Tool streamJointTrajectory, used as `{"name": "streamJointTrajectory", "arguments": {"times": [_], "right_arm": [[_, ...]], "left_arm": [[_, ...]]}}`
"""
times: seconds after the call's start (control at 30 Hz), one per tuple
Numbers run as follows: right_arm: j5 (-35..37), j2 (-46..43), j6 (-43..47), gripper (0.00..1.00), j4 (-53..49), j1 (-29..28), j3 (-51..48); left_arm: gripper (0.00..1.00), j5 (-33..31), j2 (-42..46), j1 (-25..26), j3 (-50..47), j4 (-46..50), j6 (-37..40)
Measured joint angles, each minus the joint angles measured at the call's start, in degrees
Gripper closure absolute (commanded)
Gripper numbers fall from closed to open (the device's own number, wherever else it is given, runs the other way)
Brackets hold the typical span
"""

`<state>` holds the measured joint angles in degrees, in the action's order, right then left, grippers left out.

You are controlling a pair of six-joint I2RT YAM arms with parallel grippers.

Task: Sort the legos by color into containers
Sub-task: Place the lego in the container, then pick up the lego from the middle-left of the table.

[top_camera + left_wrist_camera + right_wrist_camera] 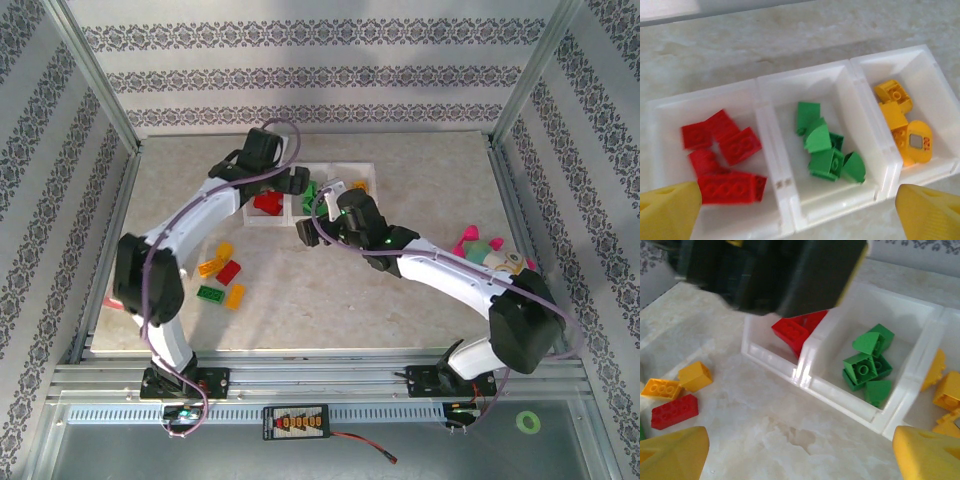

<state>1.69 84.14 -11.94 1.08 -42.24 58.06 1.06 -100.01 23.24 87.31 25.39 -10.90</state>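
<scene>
With the left gripper (800, 212) spread empty over the bin of red legos (700, 93), I'd have it rise straight up before fetching the loose legos (229, 271).

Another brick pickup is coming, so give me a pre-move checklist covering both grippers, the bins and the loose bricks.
1. Left gripper open and empty: ok, jaws wide, nothing between them.
2. Right gripper open and empty: ok.
3. Each bin single-coloured: ok. The red bin holds red, the middle bin green, the right bin orange-yellow.
4. Table cleared of bricks: not ok. A red brick, yellow bricks and a green brick lie loose beside the bins.
5. Arms clear of each other: cannot tell. The left arm hangs close over the red bin in the right wrist view.
</scene>
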Motion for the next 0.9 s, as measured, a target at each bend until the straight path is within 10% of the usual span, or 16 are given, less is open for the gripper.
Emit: {"name": "streamJointTrajectory", "arguments": {"times": [0.43, 0.9], "right_arm": [[-6.25, 4.02, 3.45, 0.05, 0.02, -2.64, 4.24], [-9.53, 9.57, 6.16, 0.05, -0.66, -6.73, 8.96]], "left_arm": [[0.00, -6.49, 19.54, -2.01, -27.47, 7.67, -1.36], [0.25, -5.84, 13.38, -10.47, -31.12, 11.39, -1.09]]}}
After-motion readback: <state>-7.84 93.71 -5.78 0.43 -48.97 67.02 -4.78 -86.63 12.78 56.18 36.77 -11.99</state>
